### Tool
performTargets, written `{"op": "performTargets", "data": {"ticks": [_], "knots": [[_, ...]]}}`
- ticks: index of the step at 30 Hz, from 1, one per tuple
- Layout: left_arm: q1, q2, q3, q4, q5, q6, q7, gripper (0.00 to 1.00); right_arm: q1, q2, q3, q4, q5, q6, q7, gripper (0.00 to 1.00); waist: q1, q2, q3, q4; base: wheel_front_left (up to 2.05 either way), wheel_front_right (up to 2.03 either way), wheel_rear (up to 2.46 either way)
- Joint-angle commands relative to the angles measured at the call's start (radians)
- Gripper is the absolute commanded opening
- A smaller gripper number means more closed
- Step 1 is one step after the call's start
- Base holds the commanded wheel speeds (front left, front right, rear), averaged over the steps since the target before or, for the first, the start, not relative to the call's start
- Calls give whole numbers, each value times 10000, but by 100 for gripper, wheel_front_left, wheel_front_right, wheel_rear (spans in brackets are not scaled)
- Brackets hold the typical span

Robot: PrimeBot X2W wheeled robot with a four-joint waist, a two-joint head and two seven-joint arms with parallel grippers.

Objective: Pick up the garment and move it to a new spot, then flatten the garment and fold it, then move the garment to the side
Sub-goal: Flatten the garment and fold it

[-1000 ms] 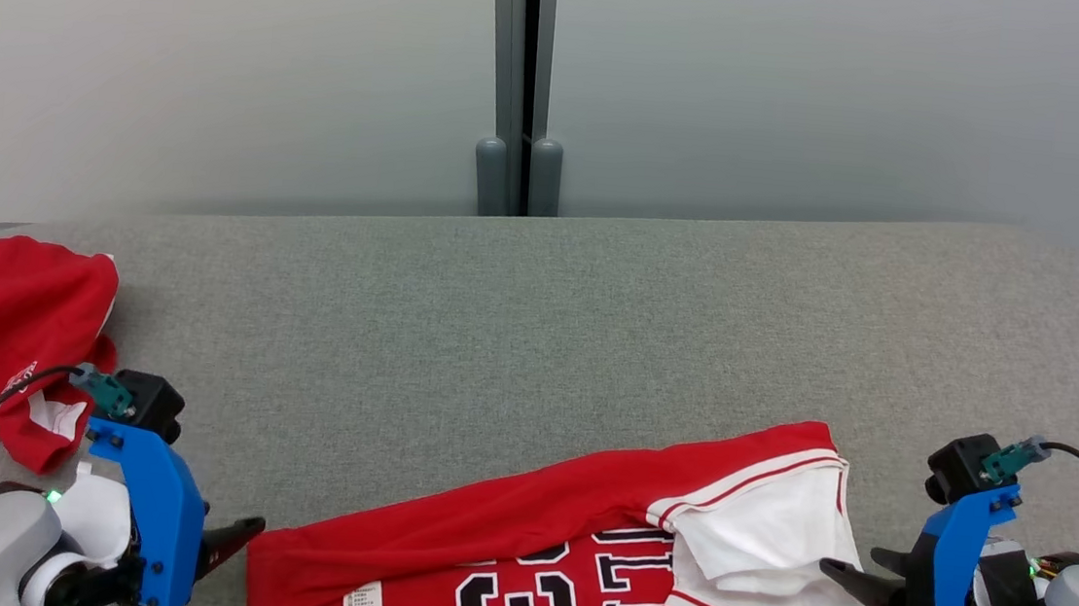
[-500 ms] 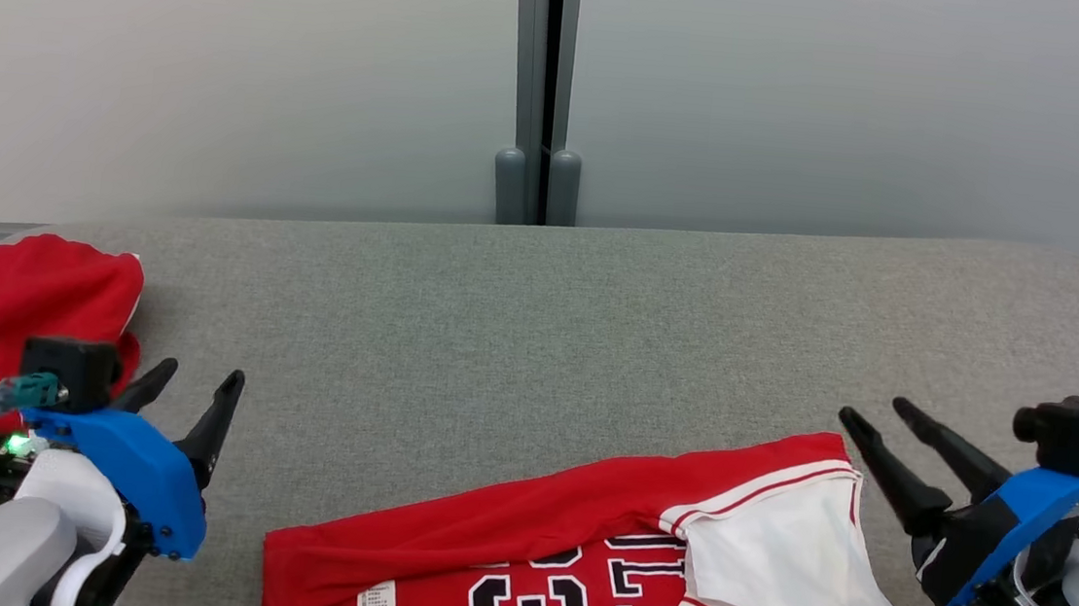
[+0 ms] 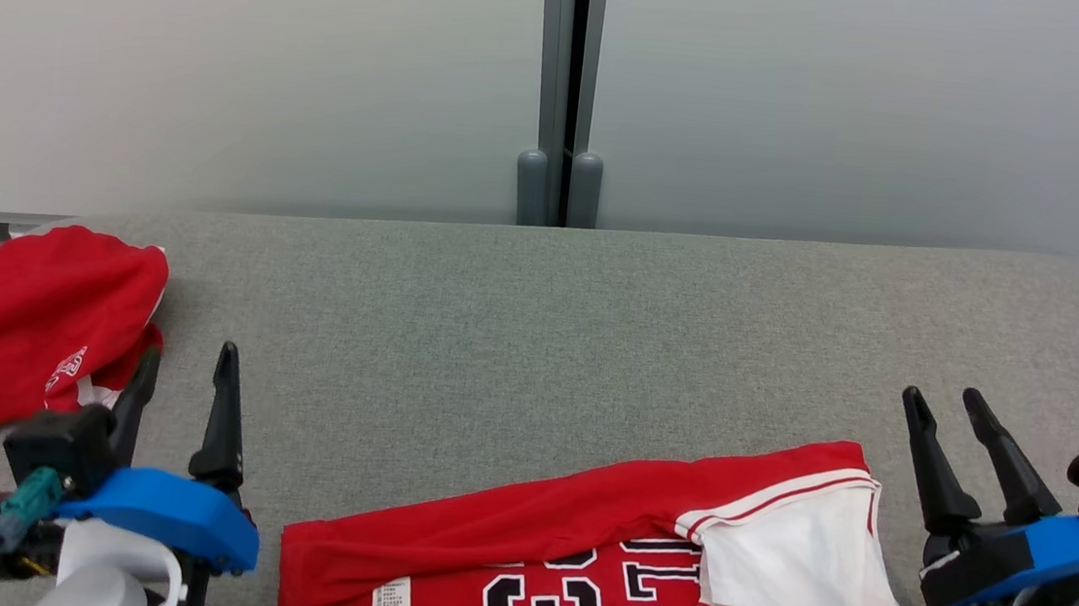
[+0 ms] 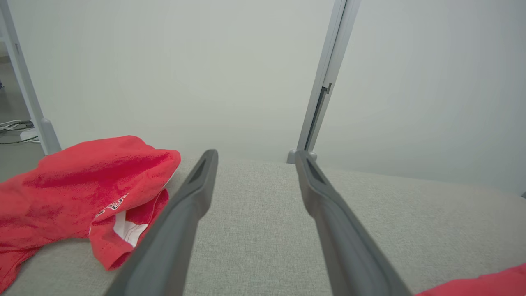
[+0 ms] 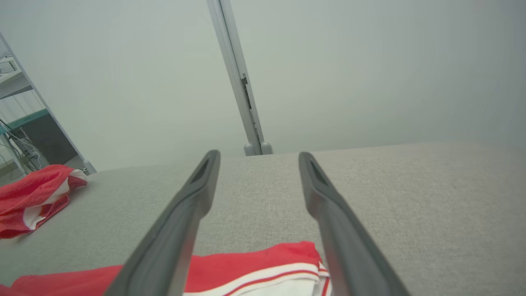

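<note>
garment (image 3: pixel 530 527) looks light, soft, floppy; pinch its far corners. left tool (image 3: pixel 188 355) and right tool (image 3: pixel 943 395) both gape, empty.

Garment (image 3: pixel 576 560): red, white lining, white-and-red striped trim, black white-edged numerals. Second garment (image 3: pixel 19 336): red, white patch. Table (image 3: pixel 536 342): grey-green fabric. Gripper mounts: blue
</note>
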State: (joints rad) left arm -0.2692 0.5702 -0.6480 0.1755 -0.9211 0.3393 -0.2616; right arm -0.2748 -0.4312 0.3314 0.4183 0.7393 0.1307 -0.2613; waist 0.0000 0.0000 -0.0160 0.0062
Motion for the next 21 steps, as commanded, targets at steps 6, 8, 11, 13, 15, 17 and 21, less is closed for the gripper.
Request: {"op": "performTargets", "data": {"ticks": [6,8,11,13,15,17,21], "knots": [[1459,-1383,1872,-115,2005,-573,-43,100,1425,1176,-1584,-524,-2057,1,-40,100,0,0,5,79,0,0,0],[1780,-1778,2287,-42,2497,-877,-42,100,1610,1463,-1697,-449,-2350,1,-40,100,0,0,12,72,0,0,0],[2029,-2262,2775,133,3101,-1316,-44,100,1639,1646,-1716,-357,-2619,1,-41,100,0,0,48,10,0,0,0],[2137,-2580,3054,250,3414,-1585,-45,100,1509,1630,-1660,-307,-2724,1,-41,100,0,0,78,-39,0,0,0],[2200,-2814,3358,472,3650,-1923,-44,100,1344,1563,-1594,-202,-2756,1,-41,100,0,0,103,-80,0,0,0],[2189,-3010,3633,649,3888,-2197,-44,100,1213,1521,-1497,-39,-2767,1,-42,100,0,0,124,-114,0,0,0],[2166,-3379,4077,951,4294,-2653,-44,100,949,1337,-1398,696,-2603,1,174,100,0,0,179,-159,0,0,0]]}}
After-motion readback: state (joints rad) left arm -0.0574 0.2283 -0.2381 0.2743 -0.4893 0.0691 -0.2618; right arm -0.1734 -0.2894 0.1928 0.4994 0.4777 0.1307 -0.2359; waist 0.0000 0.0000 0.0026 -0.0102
